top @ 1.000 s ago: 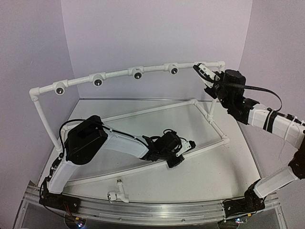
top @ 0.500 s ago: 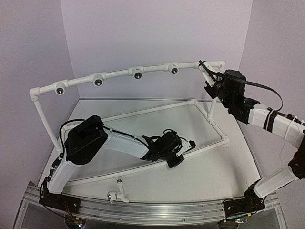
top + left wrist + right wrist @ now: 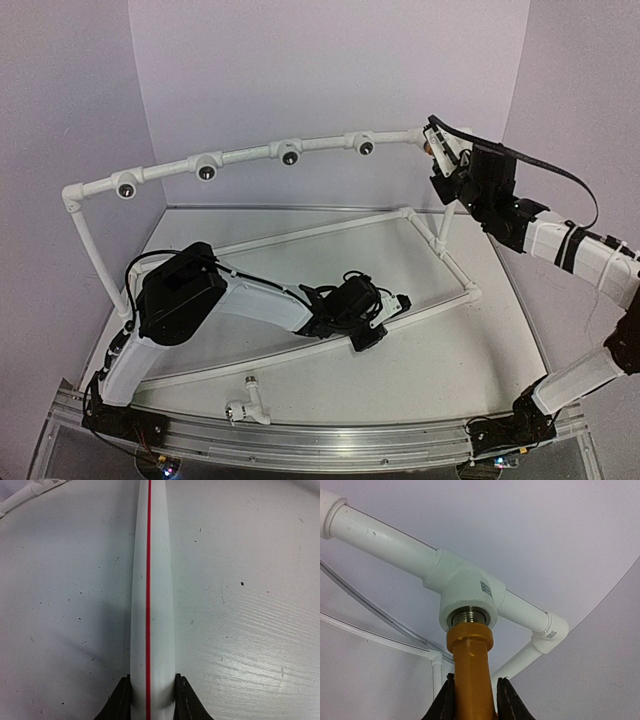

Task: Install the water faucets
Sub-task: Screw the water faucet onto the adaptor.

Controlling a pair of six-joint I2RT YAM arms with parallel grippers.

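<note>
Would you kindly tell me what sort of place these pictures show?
Probably a robot test bench in a lab: a left arm and right arm at a white table, plain lilac walls around, and an orange tap at a free-standing pipe frame.

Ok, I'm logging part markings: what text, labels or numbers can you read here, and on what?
White plastic tee fitting: small dark printed mark, too blurred to read.
White plastic corner elbow: small dark mark, also too blurred.
No other text shows in any view.
</note>
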